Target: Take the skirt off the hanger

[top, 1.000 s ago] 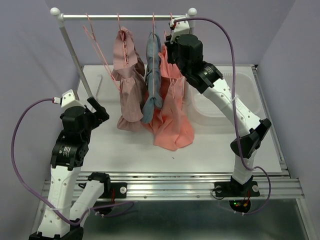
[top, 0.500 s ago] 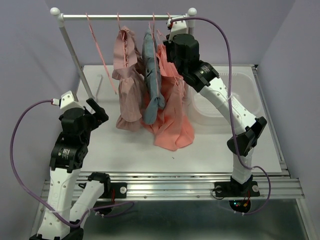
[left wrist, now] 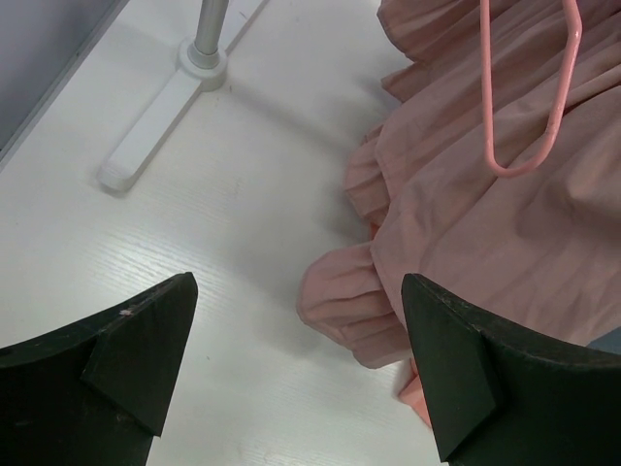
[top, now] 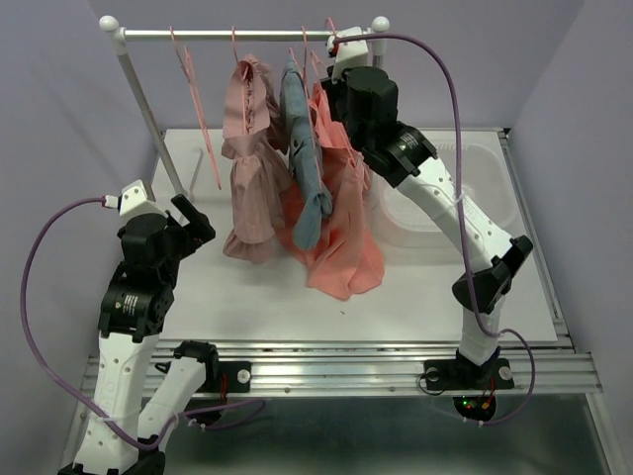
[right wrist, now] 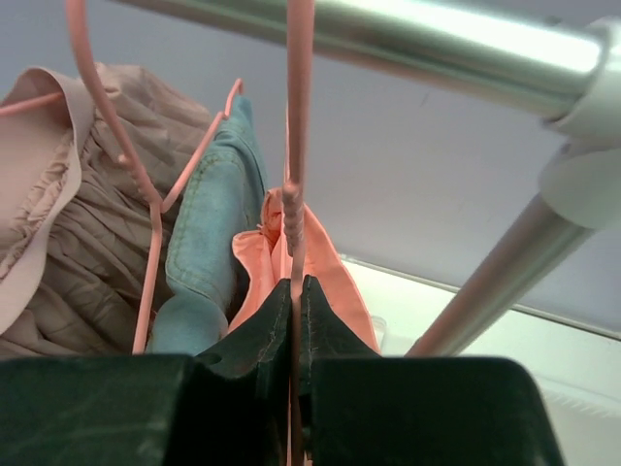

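The right gripper [right wrist: 294, 301] is up by the rail [top: 247, 33], its fingers pinched tight on the neck of a pink hanger [right wrist: 294, 146] above the coral garment [top: 346, 237]; the skirt [top: 247, 168] hangs from the same rail, left of the blue-grey garment [top: 302, 148] and touching it, its ruffled hem resting on the table [top: 425, 287]; the left gripper [left wrist: 299, 282] hovers well above the table with its jaws spread wide and nothing between them, near the skirt's hem.
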Controlling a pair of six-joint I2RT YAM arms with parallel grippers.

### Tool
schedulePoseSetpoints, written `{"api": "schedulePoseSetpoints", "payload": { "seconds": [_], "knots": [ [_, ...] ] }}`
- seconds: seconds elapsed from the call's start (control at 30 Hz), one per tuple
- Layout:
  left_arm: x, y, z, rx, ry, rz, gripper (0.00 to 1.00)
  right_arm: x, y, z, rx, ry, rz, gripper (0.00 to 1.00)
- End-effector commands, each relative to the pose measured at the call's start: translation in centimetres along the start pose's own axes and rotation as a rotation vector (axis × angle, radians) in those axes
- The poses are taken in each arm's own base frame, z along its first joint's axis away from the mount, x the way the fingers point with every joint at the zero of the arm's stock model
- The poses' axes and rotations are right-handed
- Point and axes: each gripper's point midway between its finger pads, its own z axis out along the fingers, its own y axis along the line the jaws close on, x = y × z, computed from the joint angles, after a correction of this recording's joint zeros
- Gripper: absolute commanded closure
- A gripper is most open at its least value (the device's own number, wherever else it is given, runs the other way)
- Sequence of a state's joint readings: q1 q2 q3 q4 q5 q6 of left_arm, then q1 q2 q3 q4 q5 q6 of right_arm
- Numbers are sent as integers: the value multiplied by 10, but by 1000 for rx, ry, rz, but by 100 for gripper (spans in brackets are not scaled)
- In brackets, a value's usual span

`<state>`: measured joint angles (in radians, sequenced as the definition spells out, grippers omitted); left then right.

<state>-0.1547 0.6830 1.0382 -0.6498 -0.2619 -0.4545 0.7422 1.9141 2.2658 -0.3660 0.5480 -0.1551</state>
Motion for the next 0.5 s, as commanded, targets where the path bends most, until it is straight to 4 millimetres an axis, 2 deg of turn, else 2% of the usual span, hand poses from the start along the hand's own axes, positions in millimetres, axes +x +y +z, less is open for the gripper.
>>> {"api": "schedulePoseSetpoints", "payload": {
  "seconds": [0.0,0.07,0.23,0.37,0.47],
  "knots": [
    [-18,-10,-9,45,-47,-21,1,-130,-59,-68,82,-323,182,99],
    [-18,-11,-10,55,-46,-22,1,-128,-60,-72,77,-318,183,99],
    [-19,-19,-14,102,-43,-20,1,-136,-67,-90,46,-323,212,99],
    [-20,-23,-18,130,-42,-14,1,-126,-70,-100,34,-279,216,99],
    [-20,-32,-23,182,-34,0,1,-107,-65,-112,-27,-223,222,99]
  ]
}}
